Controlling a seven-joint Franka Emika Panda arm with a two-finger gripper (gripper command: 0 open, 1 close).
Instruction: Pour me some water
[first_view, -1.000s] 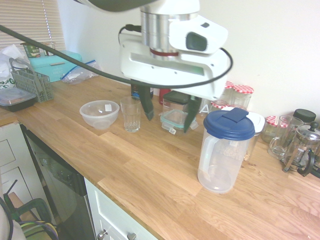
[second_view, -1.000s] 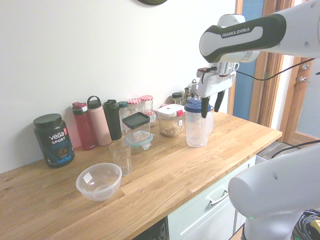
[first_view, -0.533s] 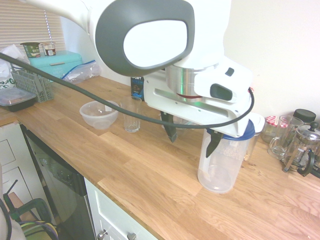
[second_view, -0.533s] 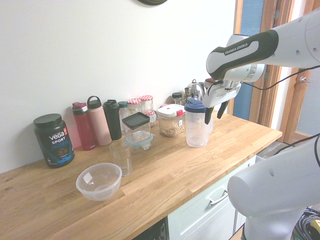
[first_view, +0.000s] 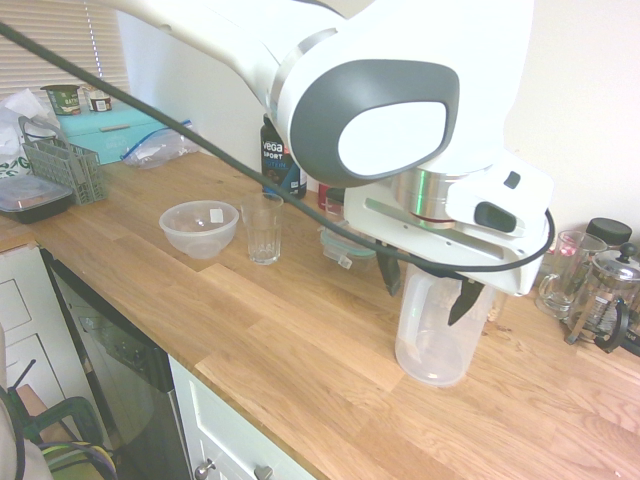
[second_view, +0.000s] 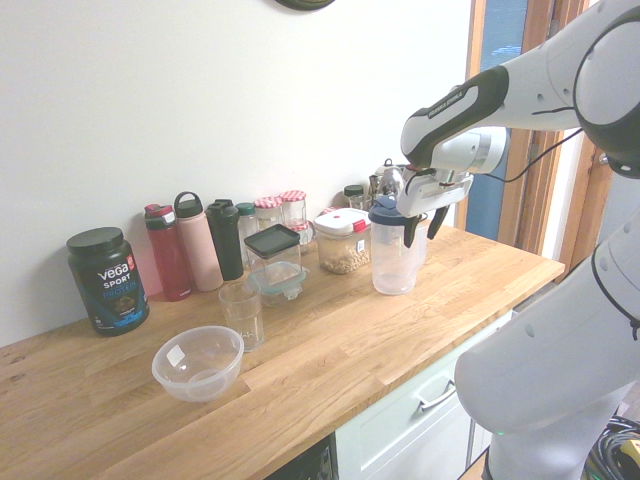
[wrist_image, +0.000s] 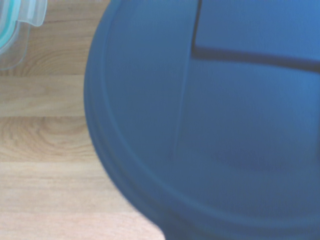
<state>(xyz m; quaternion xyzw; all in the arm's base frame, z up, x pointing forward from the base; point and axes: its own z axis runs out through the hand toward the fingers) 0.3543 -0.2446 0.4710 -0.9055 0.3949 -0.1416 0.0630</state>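
Pitcher (first_view: 436, 335) with the blue lid (second_view: 388, 211) is standing upright on the wooden counter (first_view: 300, 350), at 4 o'clock if you treat the first exterior view as a clock face. Going left to right on that same clock:

Black-bottomed food container (first_view: 35, 200) at 9, grey basket (first_view: 75, 170) between 9 and 10, teal box (first_view: 105, 130) at 10 with two small tubs on top. Clear bowl (first_view: 198, 230) is at 9, further in (little white sticker on it, cute), with the drinking glass (first_view: 263, 235) just beside it, upright. The dark Vega tub (first_view: 275, 155) is at 11, and a clear clip-lid container (first_view: 345, 246) sits near the middle of the dial.

Then the gripper (first_view: 422, 308), also around 4, down at the top of the pitcher. Its fingers are well apart, wide open, and it's got nothing in its grip. Can't tell whether either finger touches the pitcher. In the wrist view the blue lid takes up most of the frame.

Over at 3: glass mug (first_view: 566, 275), then the French press (first_view: 608, 290) at the far right.
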